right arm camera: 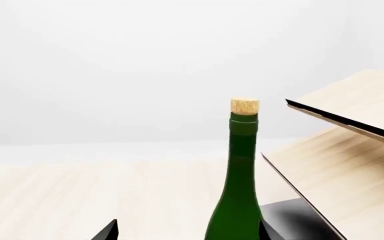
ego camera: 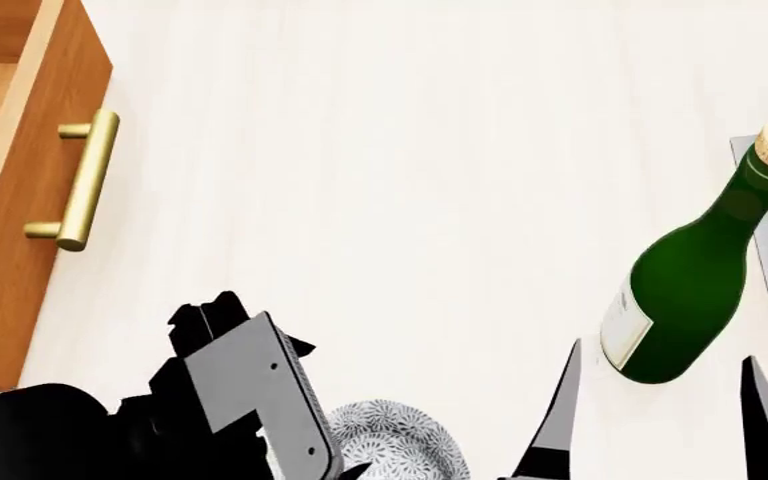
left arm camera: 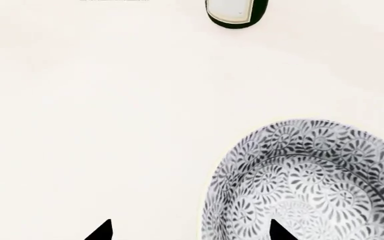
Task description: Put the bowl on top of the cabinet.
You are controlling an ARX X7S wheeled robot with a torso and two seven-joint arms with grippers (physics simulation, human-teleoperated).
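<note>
The bowl point(left arm camera: 312, 185), white with a fine grey pattern, sits on the pale table. My left gripper point(left arm camera: 192, 232) is open and straddles the bowl's rim, one dark fingertip point(left arm camera: 282, 231) over the inside and the other over the table. In the head view the bowl point(ego camera: 404, 440) peeks out beside my left arm's wrist at the near edge, partly hidden. The cabinet point(ego camera: 17, 230), orange-brown with a brass handle point(ego camera: 80, 180), stands at the far left. My right gripper point(ego camera: 658, 430) is open just before the green bottle point(ego camera: 684, 290).
The corked green bottle point(right arm camera: 240, 180) stands between the right fingers' line and the pale slanted wooden rack point(right arm camera: 352, 150) on a dark base. A dark green object with a pale label point(left arm camera: 235, 12) shows beyond the bowl. Pale tabletop point(ego camera: 398, 180) lies between cabinet and bottle.
</note>
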